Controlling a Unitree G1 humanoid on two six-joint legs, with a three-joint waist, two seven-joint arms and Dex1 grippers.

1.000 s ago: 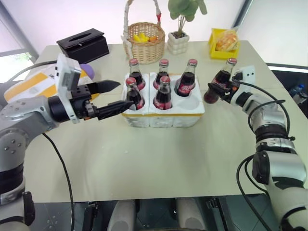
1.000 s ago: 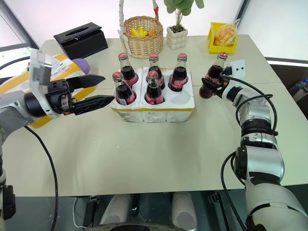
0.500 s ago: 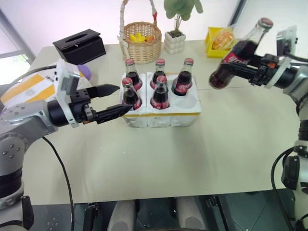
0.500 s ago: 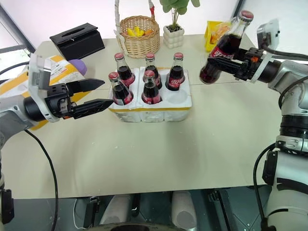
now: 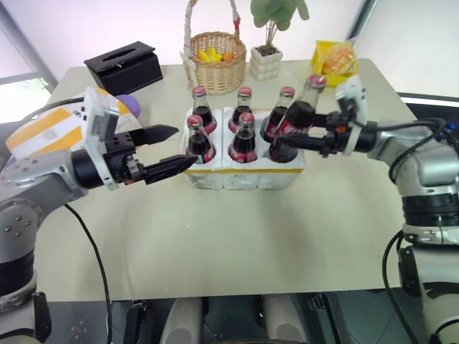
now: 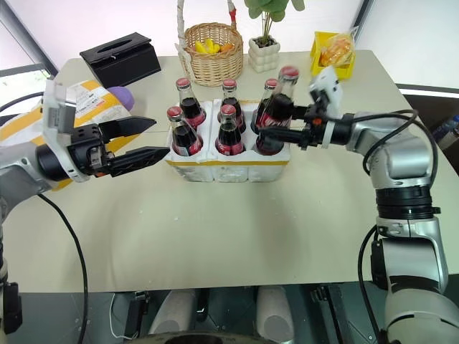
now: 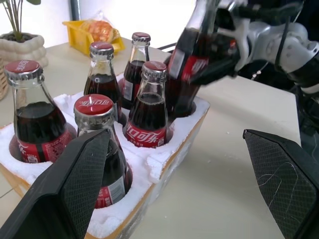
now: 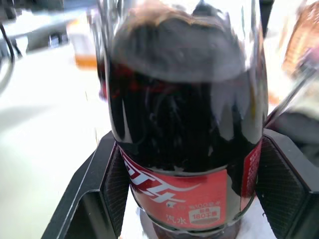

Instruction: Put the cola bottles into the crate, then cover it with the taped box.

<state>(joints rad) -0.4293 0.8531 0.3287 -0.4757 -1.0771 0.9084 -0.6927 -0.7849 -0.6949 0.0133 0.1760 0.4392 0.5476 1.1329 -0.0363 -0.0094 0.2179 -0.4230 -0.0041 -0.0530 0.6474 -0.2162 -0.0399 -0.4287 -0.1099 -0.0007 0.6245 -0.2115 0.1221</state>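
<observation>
Beige table (image 5: 237,229) (bright white wall (image 5: 93,21) behind) carries the crate (image 5: 244,174).

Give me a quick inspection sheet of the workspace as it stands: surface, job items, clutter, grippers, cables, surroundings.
Surface: beige table, bare in front.
Job's things: crate mid-table with five bottles standing in its wells; sixth bottle tilted over the last well; taped box at the table's left edge.
Clutter: black tissue box, basket, potted plant, yellow tray, all behind the crate.
Grippers: left gripper open, empty, beside the crate; right gripper shut on the sixth bottle.
Cables: black cables hang off both arms.
Surroundings: window at left.
</observation>
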